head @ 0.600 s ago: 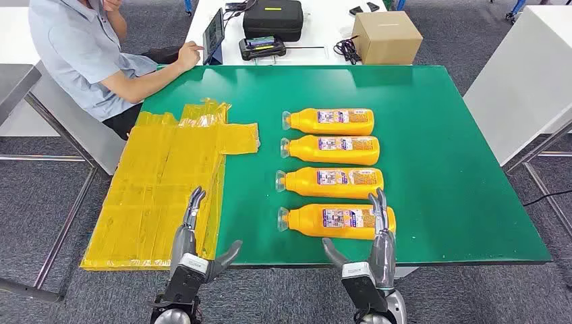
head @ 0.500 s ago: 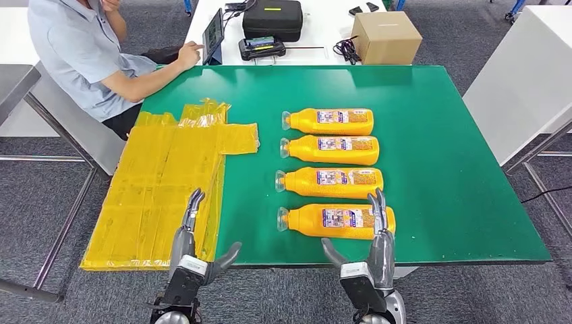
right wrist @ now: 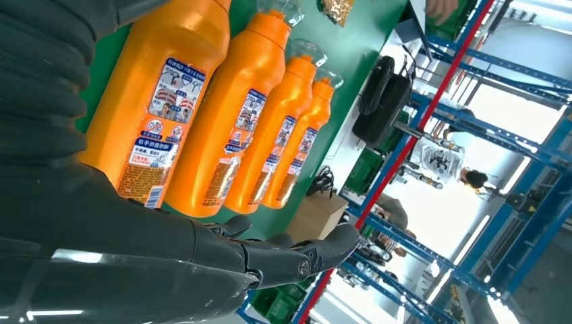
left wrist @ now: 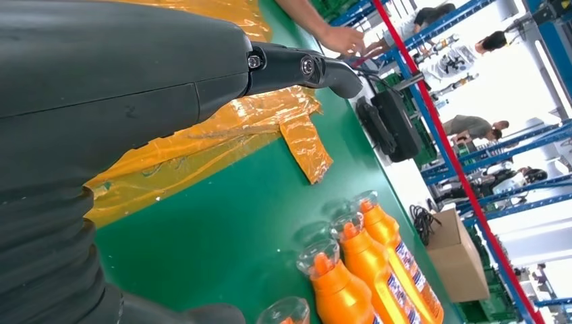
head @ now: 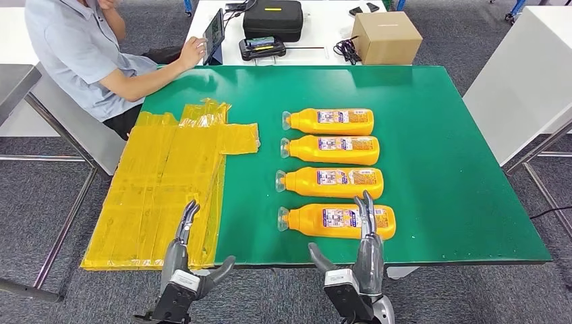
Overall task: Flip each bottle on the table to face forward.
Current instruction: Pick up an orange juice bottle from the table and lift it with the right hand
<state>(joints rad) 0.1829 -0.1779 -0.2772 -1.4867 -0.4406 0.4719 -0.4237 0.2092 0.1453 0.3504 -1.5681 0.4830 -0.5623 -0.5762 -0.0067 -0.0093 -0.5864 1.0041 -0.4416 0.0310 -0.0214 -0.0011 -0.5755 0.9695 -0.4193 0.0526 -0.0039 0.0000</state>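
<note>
The green table (head: 438,169) spreads wide, and down its middle lie four orange bottles in a near-to-far column, each on its side with the long axis running left to right, caps to the left, bases to the right. The yellow plastic sheets (head: 162,182) cover the left side of the table, and a person (head: 88,54) sits at the far left corner.

Now the key relation: the near bottle (head: 337,221) lies directly ahead of the right hand (head: 354,270), crosswise to its reach, with the raised fingers (head: 367,216) overlapping the bottle's base end in the head view. That hand is plainly the closer one. Its fingers are spread, nothing in them; they do not touch the bottle.

The left hand (head: 185,260) hovers at the near edge over the sheets, fingers apart, empty, well left of the column.

The labels face up on all four, but the print is too small to say which face is the front. The right wrist view has the near bottle's label close by, its base partly hidden behind the hand's own bulk.
</note>
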